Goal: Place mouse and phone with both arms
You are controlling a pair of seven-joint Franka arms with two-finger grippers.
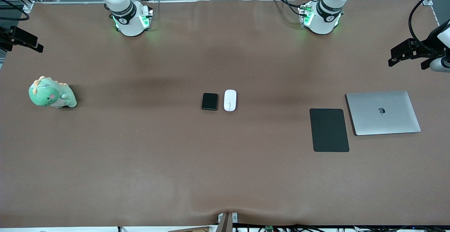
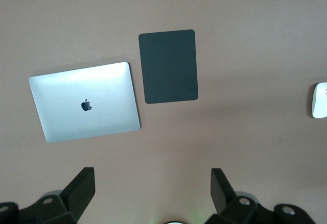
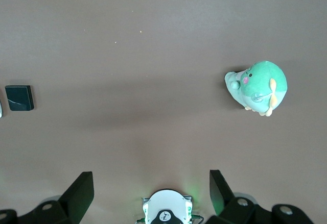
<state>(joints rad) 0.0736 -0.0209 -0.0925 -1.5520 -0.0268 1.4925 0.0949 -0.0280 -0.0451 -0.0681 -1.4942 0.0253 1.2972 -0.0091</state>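
Nearest the front camera, the black pad [image 1: 329,130] lies beside the closed laptop [image 1: 383,112], toward the left arm's end. Farther off, mid-table, the phone [image 1: 210,101] and mouse [image 1: 230,100] lie side by side, untouched, apparently one for each arm. The wrist views show the left gripper [image 2: 150,193] and right gripper [image 3: 148,193] spread, held high and empty; the right's shows the plush dinosaur [image 3: 257,88].

Two glossy white jointed robot arms, right [image 1: 121,12] and left [image 1: 325,12], wear black joint bands, green-lit bases and trailing black cables [image 1: 286,3]; jaws are matte black.
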